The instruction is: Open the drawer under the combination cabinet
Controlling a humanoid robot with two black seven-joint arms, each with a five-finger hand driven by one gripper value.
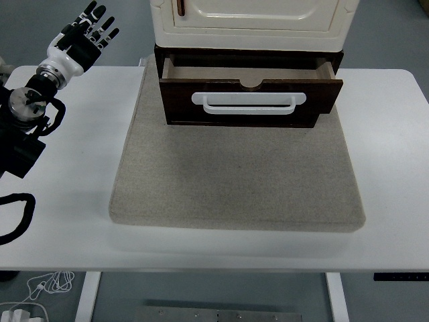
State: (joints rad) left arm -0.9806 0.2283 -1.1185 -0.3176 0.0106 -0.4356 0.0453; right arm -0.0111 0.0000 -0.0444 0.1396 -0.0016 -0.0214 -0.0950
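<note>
White counter [60, 174] carries a beige mat [234, 178]; on its far end we see the drawer [249, 100] already pulled partly out beneath the cream cabinet [251, 20]. Our left hand [84, 37], fingers spread and empty, hovers well left; reaching across, it could bump the cabinet's corner. Nothing blocks the white handle [248, 102].

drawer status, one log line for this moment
dark brown wooden drawer: pulled out | white handle: untouched | left hand: open, raised far left
</note>
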